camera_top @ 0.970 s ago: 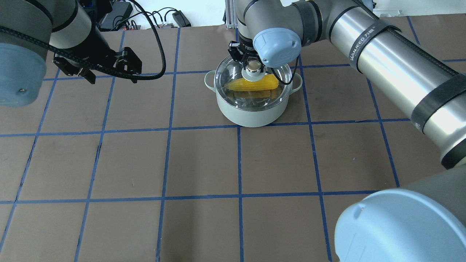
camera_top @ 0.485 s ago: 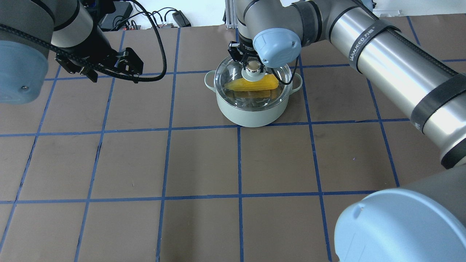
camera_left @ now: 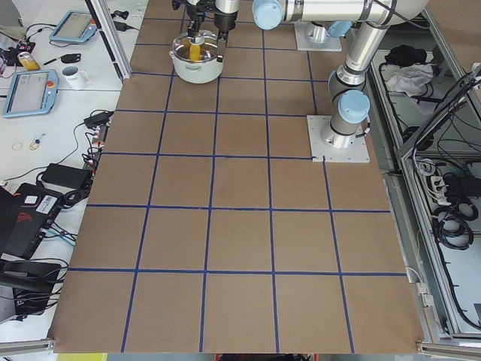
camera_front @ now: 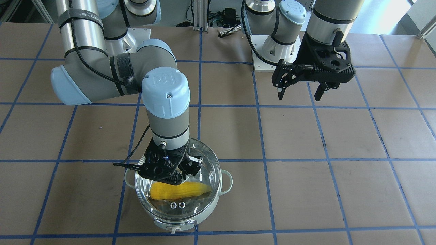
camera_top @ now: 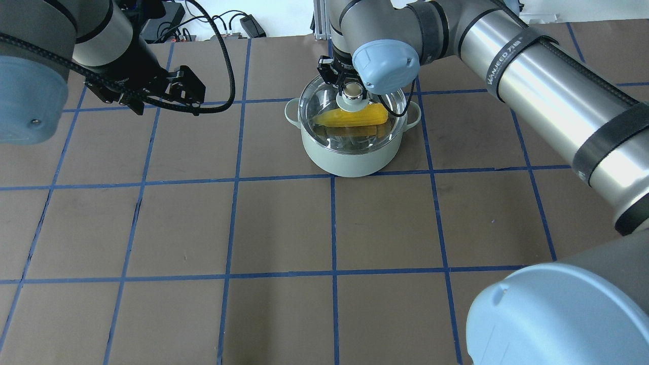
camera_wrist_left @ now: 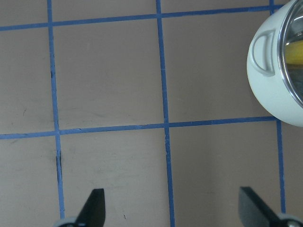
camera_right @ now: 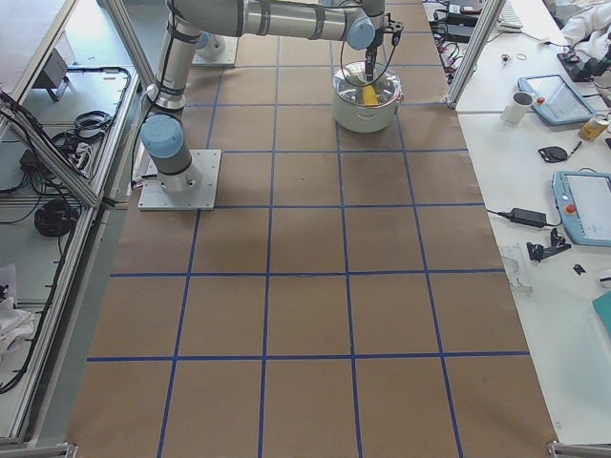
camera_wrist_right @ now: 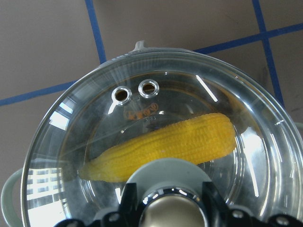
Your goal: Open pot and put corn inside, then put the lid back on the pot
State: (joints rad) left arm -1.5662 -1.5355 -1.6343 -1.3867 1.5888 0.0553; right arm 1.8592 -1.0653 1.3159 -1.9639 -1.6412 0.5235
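The pale mint-white pot [camera_top: 350, 159] stands at the table's far middle, low and left of the middle in the front view [camera_front: 204, 211]. The yellow corn [camera_top: 350, 117] lies inside it, seen through the glass [camera_wrist_right: 180, 139]. The clear glass lid [camera_top: 377, 134] sits on the pot's rim, vent rings [camera_wrist_right: 135, 91] showing. My right gripper [camera_top: 352, 90] is over the lid with its fingers [camera_wrist_right: 130, 208] shut on the beige knob [camera_wrist_right: 173, 216]. My left gripper [camera_top: 167, 110] is open and empty, well to the pot's left above the table [camera_front: 299, 97].
Brown table paper with a blue tape grid [camera_top: 332, 228] spreads around the pot. The pot's loop handle [camera_wrist_left: 262, 52] shows at the left wrist view's right edge. Cables and boxes [camera_top: 243, 25] lie beyond the far edge.
My left gripper has drifted a little to the right and toward the far edge, staying open. The right gripper, lid, pot and corn have not moved.
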